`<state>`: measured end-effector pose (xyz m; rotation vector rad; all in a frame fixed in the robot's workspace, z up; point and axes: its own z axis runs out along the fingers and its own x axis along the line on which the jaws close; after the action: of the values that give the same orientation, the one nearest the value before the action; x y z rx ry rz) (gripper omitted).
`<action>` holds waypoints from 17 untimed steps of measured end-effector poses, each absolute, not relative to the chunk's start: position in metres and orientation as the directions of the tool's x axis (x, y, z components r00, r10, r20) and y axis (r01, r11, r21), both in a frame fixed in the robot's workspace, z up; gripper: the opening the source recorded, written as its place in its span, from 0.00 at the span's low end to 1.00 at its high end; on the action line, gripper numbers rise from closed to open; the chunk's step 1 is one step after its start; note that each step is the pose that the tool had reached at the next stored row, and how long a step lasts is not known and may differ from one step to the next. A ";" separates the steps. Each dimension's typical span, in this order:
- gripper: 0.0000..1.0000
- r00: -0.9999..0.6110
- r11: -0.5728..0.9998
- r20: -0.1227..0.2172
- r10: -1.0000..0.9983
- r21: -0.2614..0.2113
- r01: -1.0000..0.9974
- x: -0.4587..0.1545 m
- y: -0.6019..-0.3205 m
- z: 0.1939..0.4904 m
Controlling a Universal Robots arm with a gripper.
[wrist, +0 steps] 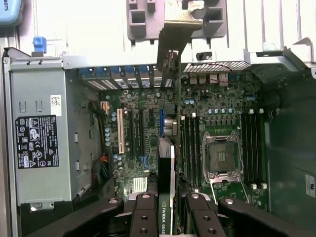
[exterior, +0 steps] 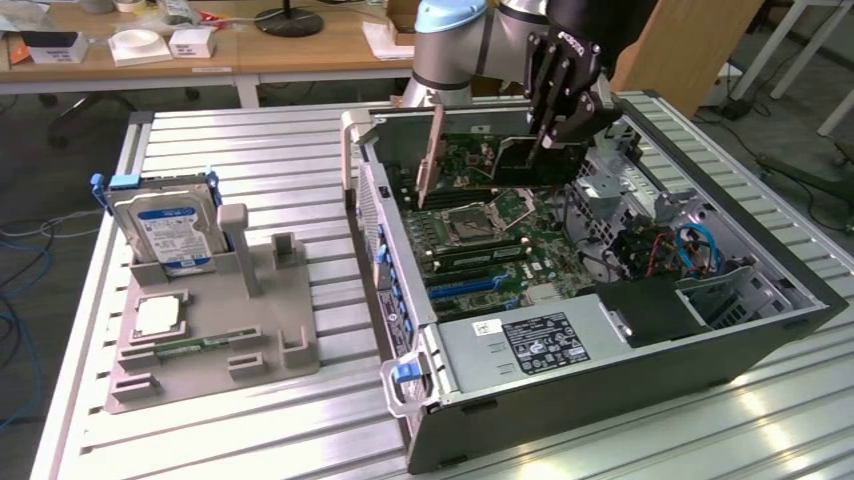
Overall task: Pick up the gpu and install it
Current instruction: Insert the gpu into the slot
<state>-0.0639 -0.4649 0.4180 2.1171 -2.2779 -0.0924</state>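
We see the tool (exterior: 558, 135) gripping the gpu (exterior: 514, 160) on edge above the motherboard (exterior: 487, 235) inside the open computer case (exterior: 721, 330); it seems not yet seated in a slot.

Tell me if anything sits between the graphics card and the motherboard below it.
Nothing visible does. The gripper holds the graphics card edge-down over the open case, and the motherboard slots beneath it look unobstructed.

On the gpu (wrist: 167, 197) edge, low in the wrist frame, we read "NVIDIA QUAD", cut off. At the upper left corner we read "BOTS" on a blue object (wrist: 10, 11). The power supply label (wrist: 36, 141) print is unreadable to us.
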 end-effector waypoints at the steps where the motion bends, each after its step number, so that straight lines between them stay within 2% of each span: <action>1: 0.26 -0.073 0.072 -0.018 -0.997 0.063 -0.995 -0.064 -0.465 0.418; 17: 0.26 -0.006 0.005 -0.022 -1.000 0.039 -0.999 -0.063 -0.465 0.413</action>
<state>-0.0632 -0.4649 0.4128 2.2064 -2.2188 -0.0675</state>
